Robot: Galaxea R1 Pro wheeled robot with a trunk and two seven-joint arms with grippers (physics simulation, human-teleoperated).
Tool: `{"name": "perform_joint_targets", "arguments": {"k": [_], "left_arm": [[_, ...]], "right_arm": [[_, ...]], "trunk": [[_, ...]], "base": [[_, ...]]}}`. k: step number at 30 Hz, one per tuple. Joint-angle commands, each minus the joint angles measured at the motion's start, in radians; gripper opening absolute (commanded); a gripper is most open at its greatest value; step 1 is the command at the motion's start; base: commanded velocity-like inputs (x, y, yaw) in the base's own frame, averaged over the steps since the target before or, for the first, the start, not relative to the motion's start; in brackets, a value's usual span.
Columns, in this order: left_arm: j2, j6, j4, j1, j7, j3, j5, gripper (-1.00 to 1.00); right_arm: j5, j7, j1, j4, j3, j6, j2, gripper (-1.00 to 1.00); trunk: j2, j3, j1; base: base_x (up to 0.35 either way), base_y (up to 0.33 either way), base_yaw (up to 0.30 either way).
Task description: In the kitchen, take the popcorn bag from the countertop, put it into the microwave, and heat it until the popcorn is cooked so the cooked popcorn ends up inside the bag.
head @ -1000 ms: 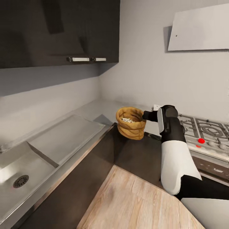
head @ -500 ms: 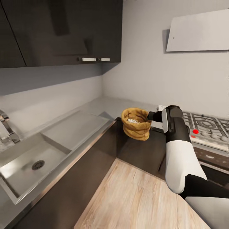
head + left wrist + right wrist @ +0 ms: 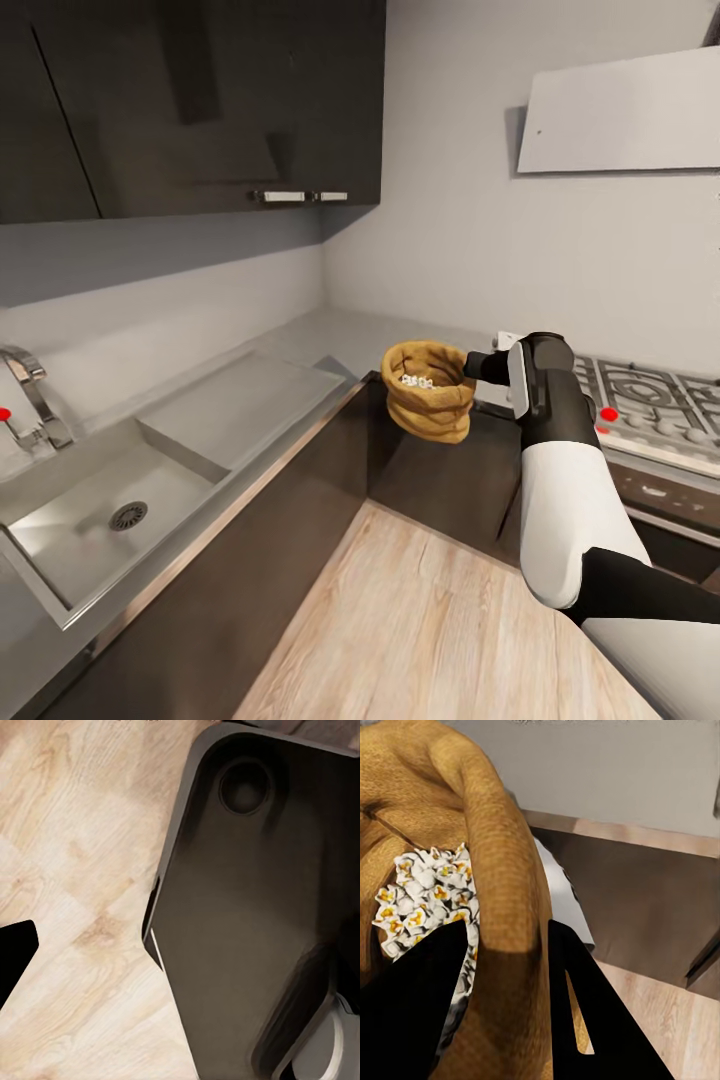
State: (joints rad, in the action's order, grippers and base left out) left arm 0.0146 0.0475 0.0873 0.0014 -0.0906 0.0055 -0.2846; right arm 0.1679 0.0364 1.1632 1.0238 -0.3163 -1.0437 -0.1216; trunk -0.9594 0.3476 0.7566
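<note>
pale grey walls and dark glossy cabinets (image 3: 190, 100) are filling the upper left of the head view, with a flat white hood (image 3: 620, 115) sitting at the upper right. a light-grey countertop (image 3: 330, 335) is running along the wall into the corner, and a steel sink (image 3: 80, 520) with a faucet (image 3: 30, 395) is lying at the left edge. the gas hob (image 3: 650, 400) is showing at the right edge, and light wood floor (image 3: 420, 630) is spreading across the bottom.

the popcorn bag (image 3: 428, 390) is hanging in the air at the centre of the frame, apart from the countertop and in front of the dark lower cabinets, upright with its rolled rim open upward. white popcorn (image 3: 418, 381) is sitting inside it. the right gripper (image 3: 472, 365) is pinching the bag's rim from the right side; in the right wrist view one dark finger (image 3: 412, 1012) is lying inside the bag beside the popcorn (image 3: 427, 896) and the other outside, the bag (image 3: 502, 907) wall pressed between them.

in the left wrist view a dark fingertip (image 3: 15, 952) of the left gripper is showing at the left edge over the floor and a dark part of the robot; whether that claw is spread or closed i cannot tell.
</note>
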Motion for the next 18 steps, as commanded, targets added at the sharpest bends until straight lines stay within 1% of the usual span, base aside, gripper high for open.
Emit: {"name": "perform_joint_targets", "arguments": {"k": [1,12,18], "left_arm": [[0.0,0.002,0.001,0.0,-0.002,0.0,-0.004,1.0],[0.002,0.002,0.002,0.0,-0.002,-0.002,-0.004,1.0],[0.001,0.002,0.002,0.0,-0.002,-0.002,-0.004,1.0]], "right_arm": [[0.005,0.003,0.001,0.001,-0.003,-0.003,-0.001,-1.0],[0.006,-0.001,0.001,0.002,-0.003,-0.003,0.0,-1.0],[0.007,-0.001,0.001,0.002,-0.003,-0.003,0.01,-1.0]], "trunk": [[-0.001,-0.001,0.0],[-0.001,-0.018,0.0],[-0.001,-0.027,0.0]], "base": [[0.0,0.0,0.0],[0.0,0.0,0.0],[0.0,0.0,0.0]]}}
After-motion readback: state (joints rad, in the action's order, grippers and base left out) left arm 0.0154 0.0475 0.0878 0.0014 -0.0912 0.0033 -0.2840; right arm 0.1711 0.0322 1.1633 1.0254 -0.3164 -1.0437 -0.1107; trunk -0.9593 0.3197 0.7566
